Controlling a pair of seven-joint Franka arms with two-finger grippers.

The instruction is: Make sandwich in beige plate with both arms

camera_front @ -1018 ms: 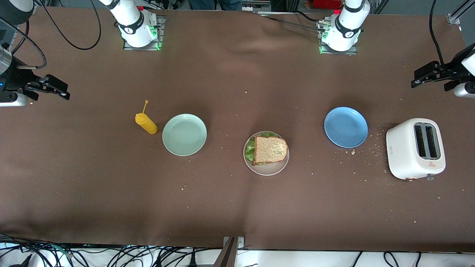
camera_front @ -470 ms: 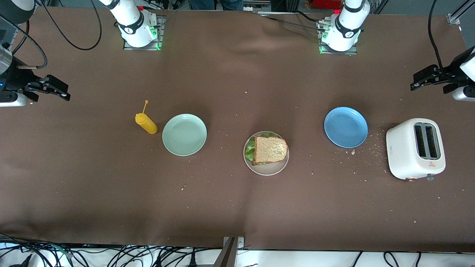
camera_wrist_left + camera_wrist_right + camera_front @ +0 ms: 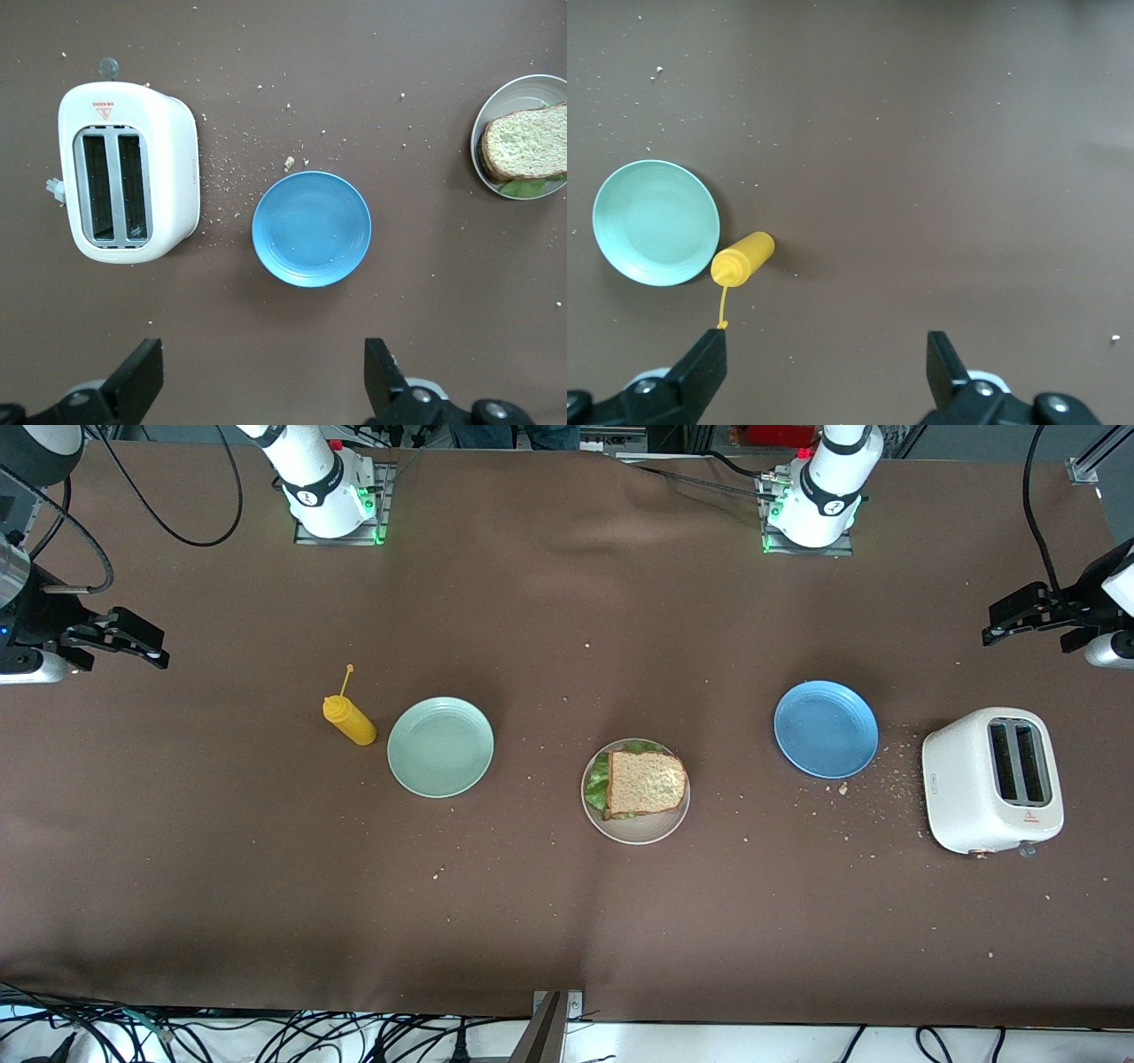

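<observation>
The sandwich (image 3: 646,783) lies on the beige plate (image 3: 635,829) in the middle of the table (image 3: 567,921): a slice of speckled brown bread on top, with green lettuce (image 3: 600,778) sticking out at the edge toward the right arm's end. Toward the left arm's end and a little farther from the front camera sits a blue plate (image 3: 826,729), bare, with crumbs (image 3: 886,779) scattered between it and a white toaster (image 3: 991,779) that stands beside it, closer to that end. Toward the right arm's end sits a mint-green plate (image 3: 440,747), and just beside it a yellow squeeze bottle (image 3: 349,720) lies on its side. The left gripper (image 3: 1019,611) hangs over the table's edge at its own end, fingers spread wide and holding nothing. The right gripper (image 3: 124,638) hangs over its own end, likewise wide open and empty.
</observation>
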